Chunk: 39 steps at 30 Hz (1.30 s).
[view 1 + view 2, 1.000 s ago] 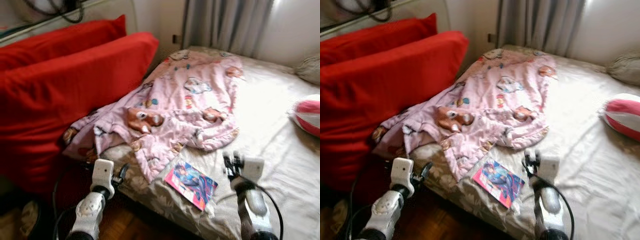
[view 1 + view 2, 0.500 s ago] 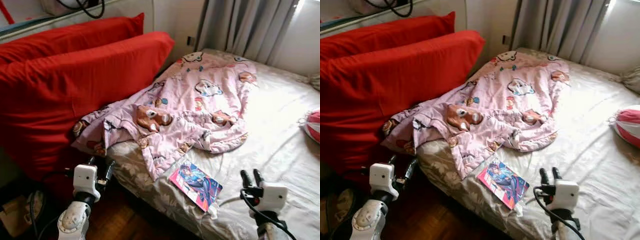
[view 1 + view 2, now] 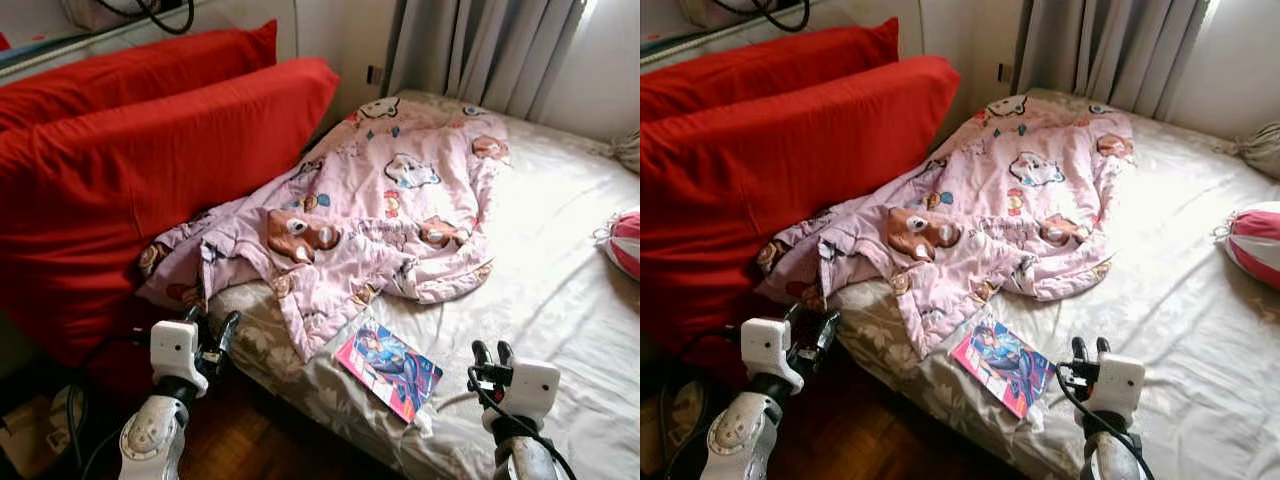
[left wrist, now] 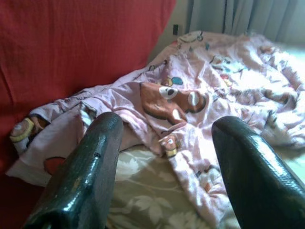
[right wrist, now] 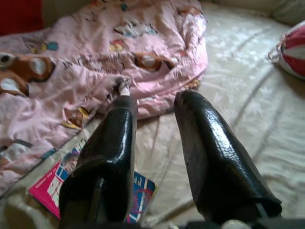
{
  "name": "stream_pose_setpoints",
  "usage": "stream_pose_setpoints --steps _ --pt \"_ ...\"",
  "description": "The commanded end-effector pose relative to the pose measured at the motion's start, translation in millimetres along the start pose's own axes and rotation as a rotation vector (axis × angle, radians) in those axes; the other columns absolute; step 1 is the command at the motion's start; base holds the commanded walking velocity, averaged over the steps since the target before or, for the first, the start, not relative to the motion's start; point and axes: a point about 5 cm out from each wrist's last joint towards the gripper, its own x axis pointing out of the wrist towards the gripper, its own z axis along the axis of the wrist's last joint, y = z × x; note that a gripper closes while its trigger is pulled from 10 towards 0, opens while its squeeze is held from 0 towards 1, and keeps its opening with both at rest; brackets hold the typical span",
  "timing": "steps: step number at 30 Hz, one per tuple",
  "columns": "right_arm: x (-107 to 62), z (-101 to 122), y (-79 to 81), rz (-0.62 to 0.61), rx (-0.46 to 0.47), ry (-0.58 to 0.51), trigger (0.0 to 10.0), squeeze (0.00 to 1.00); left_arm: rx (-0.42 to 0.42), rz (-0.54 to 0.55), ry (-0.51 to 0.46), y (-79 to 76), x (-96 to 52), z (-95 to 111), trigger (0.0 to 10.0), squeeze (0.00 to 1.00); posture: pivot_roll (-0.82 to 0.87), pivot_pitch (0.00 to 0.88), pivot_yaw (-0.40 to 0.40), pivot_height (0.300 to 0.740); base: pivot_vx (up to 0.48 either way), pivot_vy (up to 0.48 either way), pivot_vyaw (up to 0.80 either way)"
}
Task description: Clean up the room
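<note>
The right gripper (image 3: pixel 486 351) is released near the comic book (image 3: pixel 389 367); it should grasp the book's free edge. The left gripper (image 3: pixel 210 330) is released too.

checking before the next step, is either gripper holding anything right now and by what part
Nothing is held. The left gripper hangs open at the bed's edge near the pink blanket; the right gripper is open above the bed sheet, beside the magazine.

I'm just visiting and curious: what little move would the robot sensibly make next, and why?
Probably lower the right gripper toward the pink-and-blue magazine lying loose at the bed's edge beside the pink cartoon-print blanket; its fingers are open, empty and already close.
</note>
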Motion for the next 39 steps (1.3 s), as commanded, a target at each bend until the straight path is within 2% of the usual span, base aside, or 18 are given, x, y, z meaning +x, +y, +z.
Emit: stream_pose_setpoints --steps 1,5,9,14,17,18,23,31,39 --pt "-0.7 -1.3 -1.8 -0.009 -0.008 0.015 10.0 0.0 -0.019 -0.003 0.005 0.8 -1.3 0.5 10.0 0.0 0.09 0.042 -0.026 0.73 0.0 0.0 0.0" --pt "2.6 1.5 5.4 0.008 -0.005 0.009 10.0 0.0 0.007 -0.048 0.019 0.8 2.9 5.2 10.0 0.0 0.09 0.032 -0.02 0.705 0.0 0.0 0.0" --pt "4.2 4.3 6.3 0.007 -0.005 0.003 10.0 0.0 0.007 -0.056 0.021 -2.9 0.8 5.2 10.0 0.0 0.07 0.033 -0.021 0.685 0.0 0.0 0.0" --pt "3.6 7.3 7.8 0.019 -0.001 -0.011 10.0 0.0 -0.018 -0.068 0.042 -9.2 -2.0 2.9 10.0 0.0 0.08 0.046 -0.025 0.685 0.0 0.0 0.0" --pt "6.3 9.5 9.9 0.038 -0.013 -0.01 10.0 0.0 -0.017 -0.072 0.035 -9.6 -0.7 6.6 10.0 0.0 0.08 0.089 -0.026 0.685 0.0 0.0 0.0" --pt "10.3 12.4 13.3 0.061 -0.026 -0.005 10.0 0.0 -0.014 -0.069 0.027 -8.2 1.4 11.3 10.0 0.0 0.08 0.12 -0.032 0.685 0.0 0.0 0.0" --pt "12.8 14.7 15.2 0.068 -0.025 -0.008 10.0 0.0 -0.011 -0.048 0.024 -3.2 4.0 14.8 10.0 0.0 0.08 0.161 -0.031 0.66 0.0 0.0 0.0" --pt "14.3 21.8 23.3 0.098 0.008 -0.04 10.0 0.0 -0.013 -0.055 0.045 -2.2 7.5 16.7 10.0 0.0 0.07 0.205 -0.03 0.66 0.0 0.0 0.0" --pt "11.6 15.1 20.4 0.107 -0.008 0.028 10.0 0.0 -0.019 -0.072 0.051 -7.3 9.6 19.3 10.0 0.0 0.07 0.221 -0.029 0.655 0.0 0.0 0.0"
